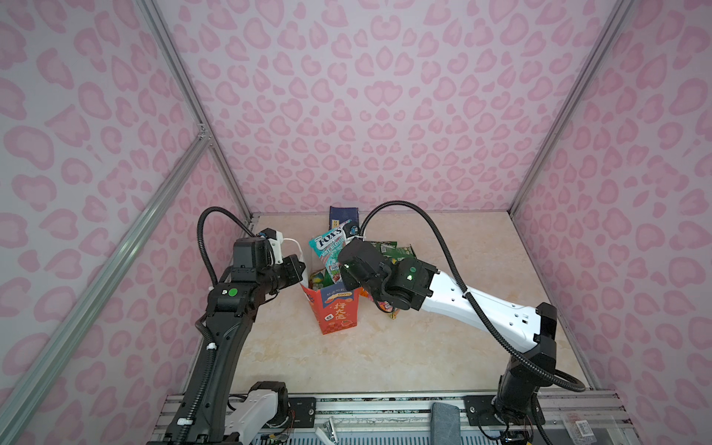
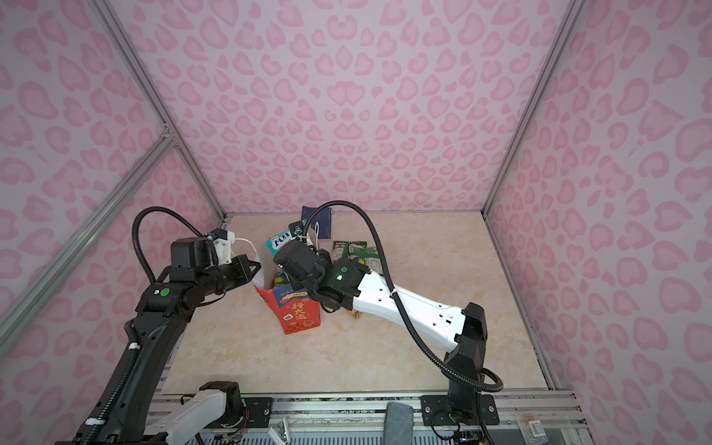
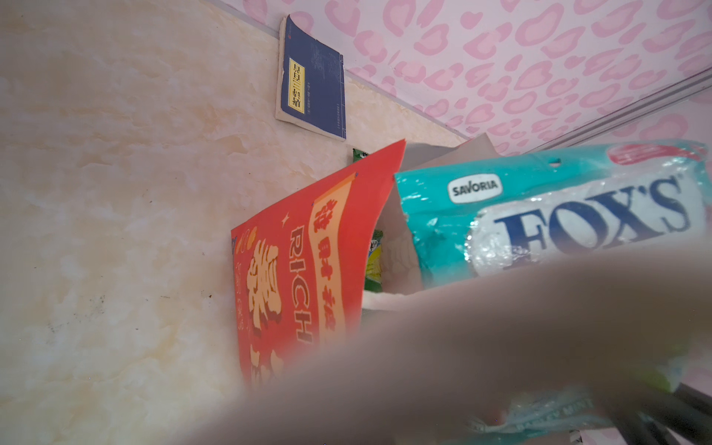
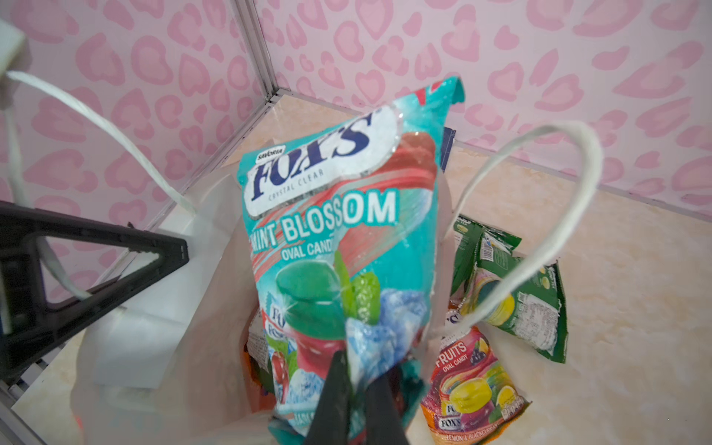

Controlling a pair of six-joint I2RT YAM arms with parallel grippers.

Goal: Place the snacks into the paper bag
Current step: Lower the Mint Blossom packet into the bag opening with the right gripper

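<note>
The red-orange paper bag (image 1: 339, 312) (image 2: 298, 314) stands upright mid-table with its white inside (image 4: 200, 308) showing. My left gripper (image 1: 298, 269) (image 2: 256, 267) is shut on the bag's left wall near the rim, and its black fingers (image 4: 115, 266) pinch the white paper. My right gripper (image 4: 358, 381) is shut on the lower end of a teal FOX'S Mint Blossom packet (image 4: 339, 231) (image 1: 329, 242) (image 3: 539, 215), which stands in the bag's mouth with its top sticking out. More snacks (image 1: 319, 279) lie inside. Green packets (image 4: 520, 308) (image 1: 397, 250) and a fruits packet (image 4: 470, 385) lie on the table right of the bag.
A dark-blue booklet (image 1: 343, 216) (image 3: 312, 81) lies against the back wall behind the bag. One white cord handle (image 4: 539, 215) arches over the loose packets. The other handle (image 1: 291, 242) runs past my left wrist. Pink patterned walls close in three sides.
</note>
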